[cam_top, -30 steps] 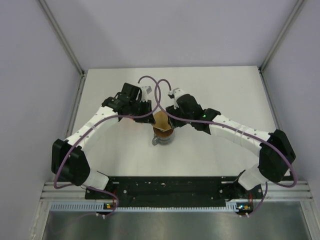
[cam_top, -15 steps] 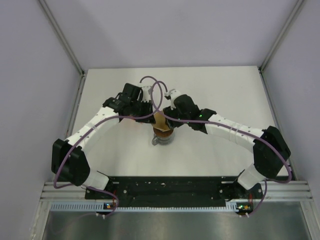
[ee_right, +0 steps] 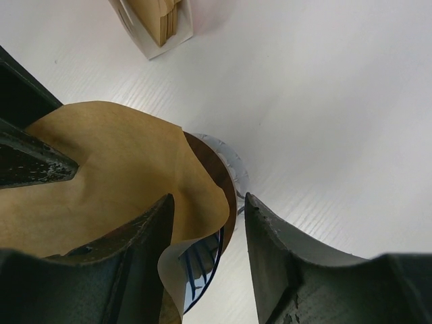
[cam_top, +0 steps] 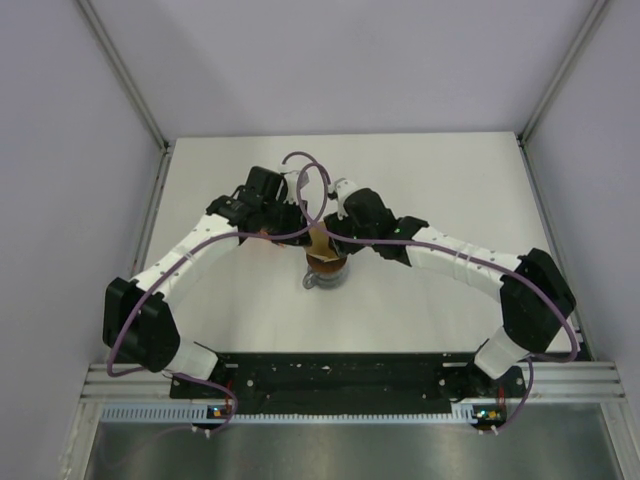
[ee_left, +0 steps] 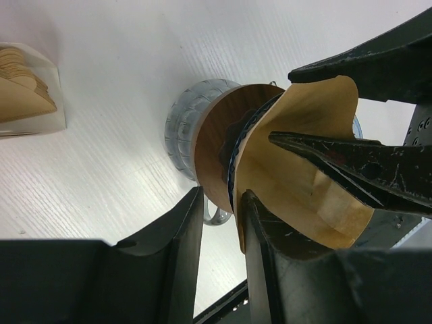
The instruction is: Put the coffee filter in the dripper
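The coffee filter (ee_left: pixel 297 135) sits opened in the dripper (ee_right: pixel 200 263), its rim flaring above. The left hand (ee_left: pixel 221 196) and right hand (ee_right: pixel 208 202) sit at that rim, fingers apart and unclamped. Pressing it flush probably remains.

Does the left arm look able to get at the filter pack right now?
Probably yes: the filter pack lies on bare table beside the left end effector, nothing between them. It would first have to back off the dripper.
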Robot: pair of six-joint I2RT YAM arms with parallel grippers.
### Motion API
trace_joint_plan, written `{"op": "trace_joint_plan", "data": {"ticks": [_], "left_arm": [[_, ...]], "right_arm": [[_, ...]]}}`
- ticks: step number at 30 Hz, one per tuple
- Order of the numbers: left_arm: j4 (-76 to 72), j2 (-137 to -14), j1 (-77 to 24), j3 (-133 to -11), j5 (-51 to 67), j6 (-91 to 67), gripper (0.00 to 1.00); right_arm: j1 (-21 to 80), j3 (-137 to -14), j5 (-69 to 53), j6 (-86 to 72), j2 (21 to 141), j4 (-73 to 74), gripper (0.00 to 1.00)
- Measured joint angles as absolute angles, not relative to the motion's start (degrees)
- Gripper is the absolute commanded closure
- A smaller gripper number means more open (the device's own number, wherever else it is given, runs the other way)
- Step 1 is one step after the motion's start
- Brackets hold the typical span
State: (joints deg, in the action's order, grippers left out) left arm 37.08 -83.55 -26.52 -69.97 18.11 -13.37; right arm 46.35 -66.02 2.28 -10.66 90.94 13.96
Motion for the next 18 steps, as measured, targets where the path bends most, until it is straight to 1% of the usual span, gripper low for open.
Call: {"op": "trace_joint_plan", "data": {"ticks": [10, 18], "left_arm": [[35.6, -83.5, -26.0, -68.8, 19.2, -13.0, 0.64], [36.9, -83.5, -25.1, -69.7, 20.4, -12.2, 0.53]], "right_arm": [[45.7, -66.1, -1.1, -10.0, 91.7, 13.1, 0.54], [45.6, -66.1, -2.1, -8.8, 91.7, 13.2, 0.54]]}}
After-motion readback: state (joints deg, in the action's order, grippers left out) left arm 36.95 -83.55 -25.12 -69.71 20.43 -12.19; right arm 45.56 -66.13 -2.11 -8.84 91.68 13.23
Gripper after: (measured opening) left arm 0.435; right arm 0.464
